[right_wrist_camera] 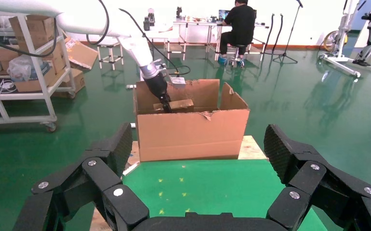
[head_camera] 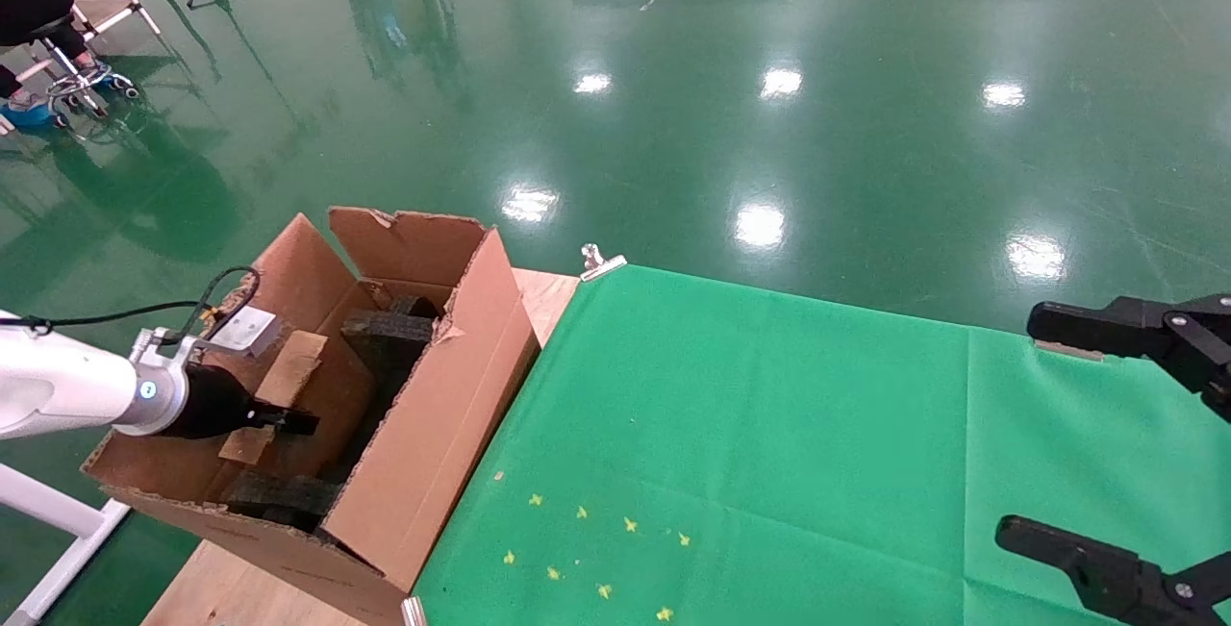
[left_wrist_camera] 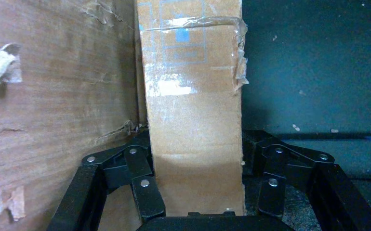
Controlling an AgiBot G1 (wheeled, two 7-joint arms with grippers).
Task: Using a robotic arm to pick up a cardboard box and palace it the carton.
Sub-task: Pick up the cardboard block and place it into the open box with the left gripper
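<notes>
Two black fingers of the right gripper (head_camera: 1106, 434) spread wide apart over the green cloth (head_camera: 769, 434), holding nothing. One white-and-silver left robotic arm (head_camera: 58, 386) reaches into the one large brown corrugated carton (head_camera: 433, 424), its black gripper (head_camera: 288, 419) clamped on the single small brown cardboard box (head_camera: 274, 395), beside several black foam pieces (head_camera: 389, 333).
</notes>
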